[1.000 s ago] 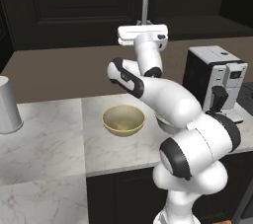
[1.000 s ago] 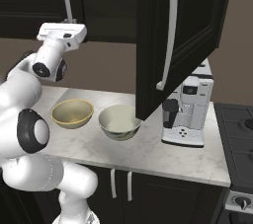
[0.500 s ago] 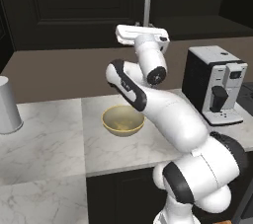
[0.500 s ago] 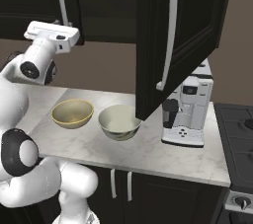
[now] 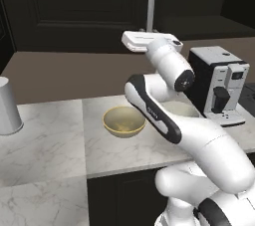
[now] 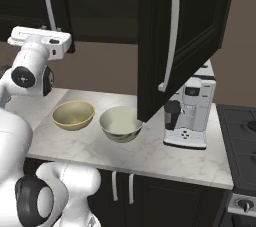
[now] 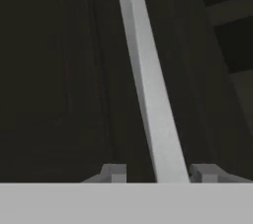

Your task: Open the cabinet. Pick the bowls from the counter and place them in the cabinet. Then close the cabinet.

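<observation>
While the right door (image 6: pixel 185 41) of the cabinet (image 5: pixel 74 8) hangs wide open, the left door is judged the step in hand. The gripper (image 7: pixel 158 173) is held apart, its tips astride the handle (image 7: pixel 146 80) running toward 12 o'clock. Pulling the door further open is called for next. Both bowls (image 6: pixel 73 114) (image 6: pixel 121 123) wait on the counter (image 6: pixel 150 158).

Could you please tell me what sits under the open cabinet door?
The off-white bowl sits on the counter beneath the open cabinet door; the door's lower corner covers the bowl's right rim.
</observation>
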